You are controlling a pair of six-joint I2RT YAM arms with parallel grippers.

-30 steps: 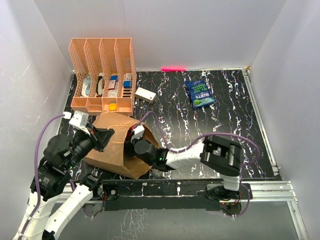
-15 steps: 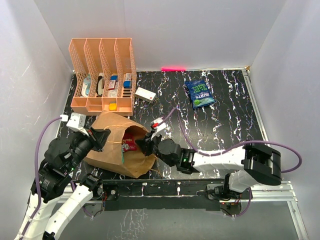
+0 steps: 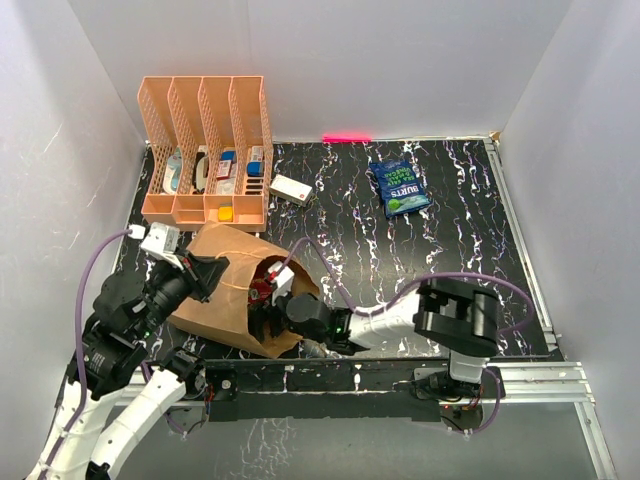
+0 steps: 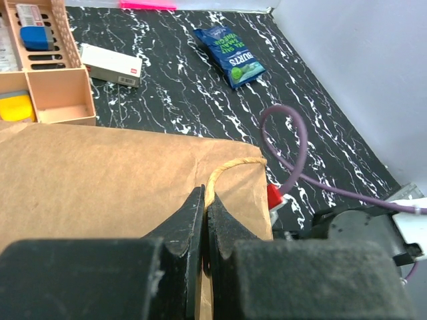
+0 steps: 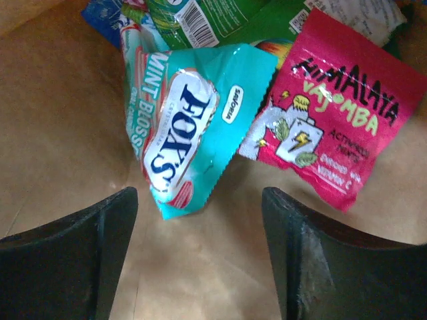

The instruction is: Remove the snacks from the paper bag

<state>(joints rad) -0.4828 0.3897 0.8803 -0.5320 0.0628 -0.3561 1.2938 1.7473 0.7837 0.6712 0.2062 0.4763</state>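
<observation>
The right gripper (image 5: pixel 200 267) is inside the mouth of the paper bag (image 3: pixel 222 292). Its 2 fingers (image 5: pixel 67 253) are spread wide and nothing is between them. Just beyond the fingers, on the brown paper inside the bag, lie a teal packet (image 5: pixel 187 127) and, to its right, a pink-red packet (image 5: pixel 327 127). The edge of a green packet (image 5: pixel 220 17) shows behind them.

The left gripper (image 4: pixel 205 200) is closed tight, pinching the bag's twisted handle (image 4: pixel 233 163).

The bag lies on its side at the near left of the table (image 3: pixel 450 230), with its mouth facing right. 1 dark blue chip bag (image 3: pixel 400 187) lies flat outside it, far right of centre. A white box (image 3: pixel 291 189) sits beside the orange rack (image 3: pixel 205 150) at the far left.
</observation>
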